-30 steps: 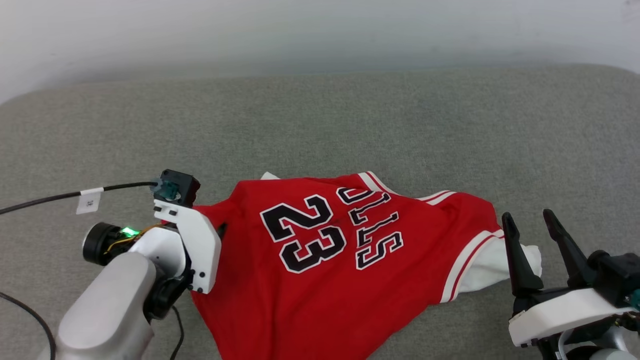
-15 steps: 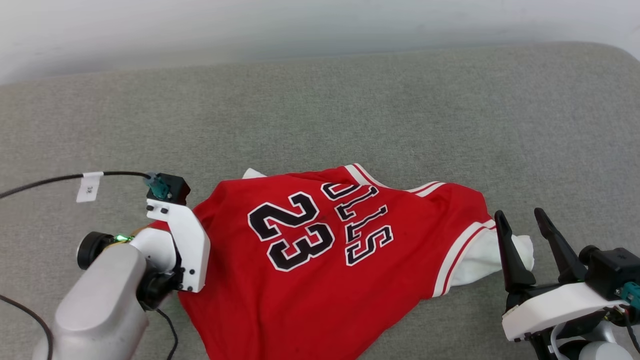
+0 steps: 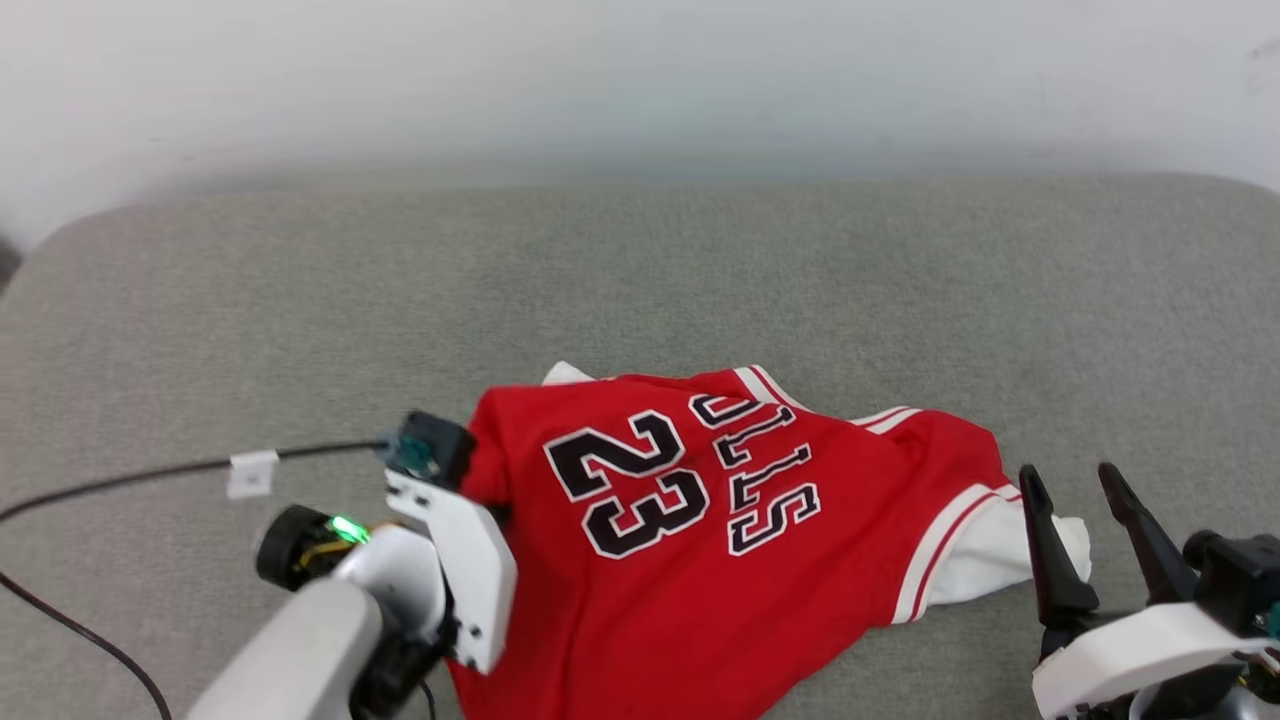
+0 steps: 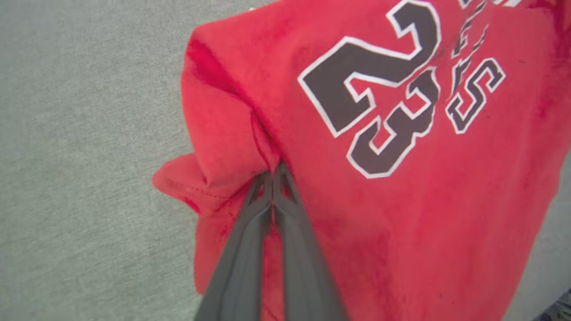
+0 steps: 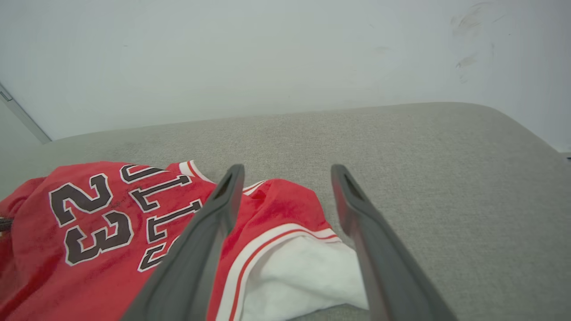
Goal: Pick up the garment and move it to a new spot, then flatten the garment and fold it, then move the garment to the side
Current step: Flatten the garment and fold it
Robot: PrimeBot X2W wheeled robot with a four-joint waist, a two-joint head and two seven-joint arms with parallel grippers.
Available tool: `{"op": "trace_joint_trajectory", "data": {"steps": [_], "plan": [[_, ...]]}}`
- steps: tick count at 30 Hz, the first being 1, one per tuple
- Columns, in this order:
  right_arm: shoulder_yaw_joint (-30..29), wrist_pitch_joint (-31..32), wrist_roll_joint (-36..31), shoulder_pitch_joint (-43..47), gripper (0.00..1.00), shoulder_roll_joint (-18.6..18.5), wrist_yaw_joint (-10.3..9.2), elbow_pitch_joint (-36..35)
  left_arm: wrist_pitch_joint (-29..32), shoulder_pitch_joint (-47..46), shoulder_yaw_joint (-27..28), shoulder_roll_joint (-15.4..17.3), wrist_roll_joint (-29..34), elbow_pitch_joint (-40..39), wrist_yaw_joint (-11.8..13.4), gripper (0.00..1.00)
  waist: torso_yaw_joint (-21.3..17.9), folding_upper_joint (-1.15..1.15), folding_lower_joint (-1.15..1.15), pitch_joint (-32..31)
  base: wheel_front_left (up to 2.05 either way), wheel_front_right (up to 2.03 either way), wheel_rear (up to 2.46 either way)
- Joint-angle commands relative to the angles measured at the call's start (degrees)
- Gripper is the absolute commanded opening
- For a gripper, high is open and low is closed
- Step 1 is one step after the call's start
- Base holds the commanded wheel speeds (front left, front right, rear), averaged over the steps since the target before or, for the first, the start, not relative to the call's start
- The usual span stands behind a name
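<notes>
The garment [image 3: 780, 600] is a red jersey-style shirt printed "BULLS 23", lying rumpled on the grey cushion. In the left wrist view my left gripper [image 4: 273, 171] is shut on a bunched fold at the edge of the garment [image 4: 424, 200], which puckers around the tips. In the head view that arm's white wrist housing [image 3: 455, 565] covers its fingers. My right gripper [image 3: 1068, 478] stands open beside the white sleeve [image 3: 985, 560], touching nothing. In the right wrist view the right gripper [image 5: 287, 171] frames the sleeve [image 5: 303, 276] and the garment [image 5: 89, 267] lies to the left.
The grey upholstered surface [image 3: 700, 280] stretches wide behind and to both sides of the shirt. A pale wall [image 3: 640, 80] rises at its far edge. A black cable [image 3: 150, 475] with a white tag [image 3: 250, 473] trails to the left arm.
My left gripper has closed on the garment's left edge and gathered it into a raised fold. The head camera has shifted. The right gripper stays open by the sleeve.
</notes>
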Motion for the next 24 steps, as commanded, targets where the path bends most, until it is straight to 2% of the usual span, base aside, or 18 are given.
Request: {"op": "trace_joint_trajectory", "data": {"steps": [1, 7, 16, 17, 18, 24], "plan": [[-0.5, 0.4, -0.3, 1.1, 1.00, 0.1, -0.04, -0.6, 0.2, 2.6, -0.9, 0.3, 0.4, -3.5, 0.5, 0.00, 1.2, 0.00, 0.00, -1.3, 0.00, 0.00, 0.00], [-0.9, 1.7, 0.0, 2.6, 1.00, 0.1, -0.04, -2.2, 3.1, 9.7, -6.6, -0.8, 0.5, -12.9, 0.2, 0.00, 2.6, 0.00, 0.00, -2.9, 0.00, 0.00, 0.00], [0.1, 2.9, -0.5, 3.3, 1.00, 0.1, -0.04, -4.5, 4.3, 13.3, -13.9, -6.4, 0.0, -10.4, -2.0, 0.00, 2.8, 0.00, 0.00, -2.4, 0.00, 0.00, 0.00], [0.1, 3.0, -0.5, 3.3, 1.00, 0.1, -0.04, -4.8, 3.9, 13.2, -14.1, -6.8, 0.3, -9.7, -2.0, 0.21, 2.6, 0.00, 0.00, -2.3, 0.00, 0.00, 0.00], [0.0, 3.0, -0.6, 3.4, 1.00, 0.1, -0.04, -4.9, 3.2, 13.2, -14.2, -7.3, 0.3, -9.3, -2.0, 1.00, 2.5, 0.00, 0.00, -2.2, 0.00, 0.00, 0.00], [-0.7, 3.0, -0.2, 3.8, 1.00, 0.1, -0.04, -4.9, -3.5, 11.7, -12.4, -8.1, 3.0, -10.4, -0.3, 1.00, 2.4, 0.00, 0.00, -2.8, 0.00, 0.00, 0.00]]}}
